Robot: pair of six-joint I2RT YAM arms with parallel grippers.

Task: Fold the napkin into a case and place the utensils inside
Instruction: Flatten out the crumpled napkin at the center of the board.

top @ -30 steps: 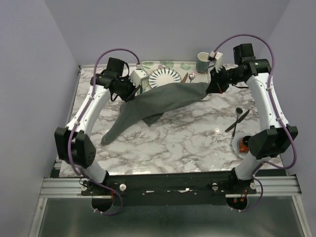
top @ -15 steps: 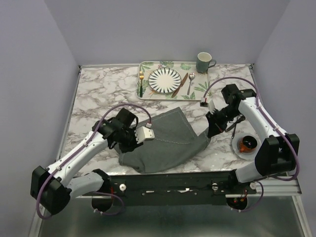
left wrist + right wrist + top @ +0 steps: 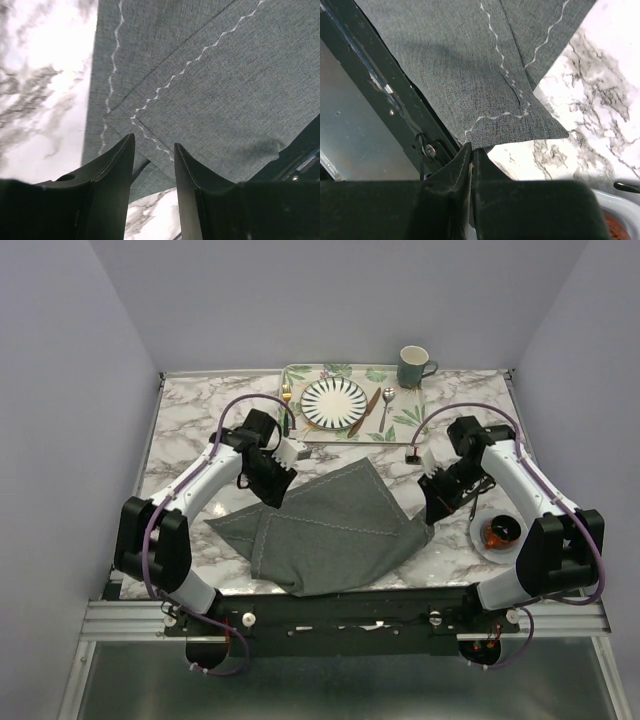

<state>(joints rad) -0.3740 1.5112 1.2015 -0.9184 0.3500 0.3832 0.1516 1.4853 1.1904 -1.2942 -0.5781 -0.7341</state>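
The napkin (image 3: pixel 330 530) lies in the near middle of the table (image 3: pixel 200 430). It is folded only loosely and at a slant, with one flap pointing toward the left edge, and its nearest corner seems to reach past the near edge onto the dark rail (image 3: pixel 400 605). This is the first danger: any pull toward the near edge could slide the cloth off the table. The left gripper (image 3: pixel 152 142) hovers over the far left part of the cloth, its fingers moderately apart and nothing between them. If it comes down where the stitched borders cross, it may catch only the upper layer, and the fold would go crooked. The right gripper (image 3: pixel 471 146) is at the right corner of the napkin, fingers shut. The hem reaches their tips, and I cannot tell whether a bit of it is pinched. If it is, lifting away would drag this corner and open the fold. The right arm is also close to the small dish (image 3: pixel 497 533) near the right near corner and could knock it. Some utensils (image 3: pixel 371 405) lie on the tray (image 3: pixel 405 420) at the far edge, close beyond the cloth, and others by the dish at the right, so a narrow case must be formed first.
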